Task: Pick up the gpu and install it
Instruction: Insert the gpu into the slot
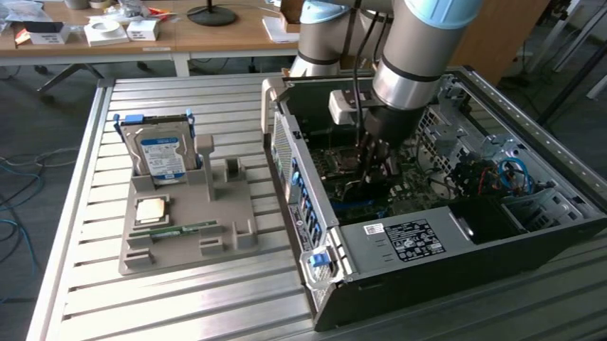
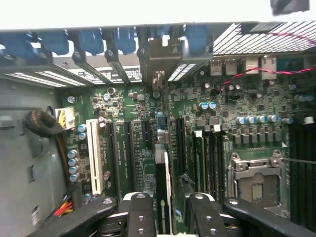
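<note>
Grey moulded plastic fixture tray (image 1: 180,238) is noted at the exterior view's left, on the slatted aluminium table (image 1: 85,213). A boxy silver hard drive with a blue-and-white label (image 1: 163,156) stands upright at the tray's far end. A square silver processor chip (image 1: 152,210) and a narrow green memory stick (image 1: 175,230) lie nearer. No dark card is seen on the tray.

To the exterior view's right, the open black and silver computer case (image 1: 399,241) lies on its side. The grey robot arm (image 1: 417,57) is reached down into it, over the green motherboard (image 2: 256,98).

In the wrist view, the gpu (image 2: 162,192), a thin dark circuit card seen edge-on with a pale strip along its upper edge, stands upright in a long slot of the motherboard. It sits between the black expansion slots and the processor socket (image 2: 256,185). Its far end points toward the case's rear slot openings; the bracket there cannot be made out clearly.

The black two-fingered gripper (image 2: 170,200) is spread, one finger on each side of the card. Bare board shows between the card and one finger, so nothing is pinched.

Judgement: pick-up and carry are done and the card appears placed in its slot. Full seating cannot be confirmed.
</note>
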`<state>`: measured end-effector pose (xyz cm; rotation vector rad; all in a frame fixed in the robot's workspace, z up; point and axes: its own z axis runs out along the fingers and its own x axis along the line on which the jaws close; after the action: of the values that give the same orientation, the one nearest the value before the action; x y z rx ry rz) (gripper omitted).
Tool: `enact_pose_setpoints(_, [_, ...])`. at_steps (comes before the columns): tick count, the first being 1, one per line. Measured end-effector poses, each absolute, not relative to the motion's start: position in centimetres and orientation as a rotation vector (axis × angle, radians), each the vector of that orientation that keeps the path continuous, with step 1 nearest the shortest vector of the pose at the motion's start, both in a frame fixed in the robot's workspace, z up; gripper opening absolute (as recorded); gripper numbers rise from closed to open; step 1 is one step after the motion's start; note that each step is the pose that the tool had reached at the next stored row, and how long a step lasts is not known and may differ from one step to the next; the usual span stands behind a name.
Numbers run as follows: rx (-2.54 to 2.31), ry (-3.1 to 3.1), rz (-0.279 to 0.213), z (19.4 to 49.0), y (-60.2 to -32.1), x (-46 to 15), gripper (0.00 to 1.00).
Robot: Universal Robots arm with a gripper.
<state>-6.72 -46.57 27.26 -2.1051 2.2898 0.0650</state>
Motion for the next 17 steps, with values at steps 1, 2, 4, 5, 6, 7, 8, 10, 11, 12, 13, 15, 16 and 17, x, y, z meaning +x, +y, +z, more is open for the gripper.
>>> enact_pose_setpoints(1, [-2.105, 2.290, 0.065, 27.6, -46.6, -6.7, 0.34])
enact_pose_setpoints(2, [-2.105, 2.290, 0.065, 28.0, -46.6, -6.7, 0.34])
enact_pose_setpoints(4, [-2.105, 2.290, 0.065, 28.8, -46.6, -6.7, 0.34])
enact_pose_setpoints(5, [-2.105, 2.290, 0.065, 29.1, -46.6, -6.7, 0.34])
enact_pose_setpoints(6, [-2.105, 2.290, 0.065, 29.4, -46.6, -6.7, 0.34])
enact_pose_setpoints(7, [-2.105, 2.290, 0.065, 29.8, -46.6, -6.7, 0.34])
enact_pose_setpoints(8, [-2.105, 2.290, 0.065, 30.0, -46.6, -6.7, 0.34])
enact_pose_setpoints(10, [-2.105, 2.290, 0.065, 30.5, -46.6, -6.7, 0.34])
enact_pose_setpoints(11, [-2.105, 2.290, 0.065, 30.7, -46.6, -6.7, 0.34])
enact_pose_setpoints(12, [-2.105, 2.290, 0.065, 30.9, -46.6, -6.7, 0.34])
enact_pose_setpoints(13, [-2.105, 2.290, 0.065, 31.2, -46.6, -6.7, 0.34])
enact_pose_setpoints(15, [-2.105, 2.290, 0.065, 31.5, -46.6, -6.7, 0.34])
enact_pose_setpoints(16, [-2.105, 2.290, 0.065, 31.6, -46.6, -6.7, 0.34])
enact_pose_setpoints(17, [-2.105, 2.290, 0.065, 31.7, -46.6, -6.7, 0.34])
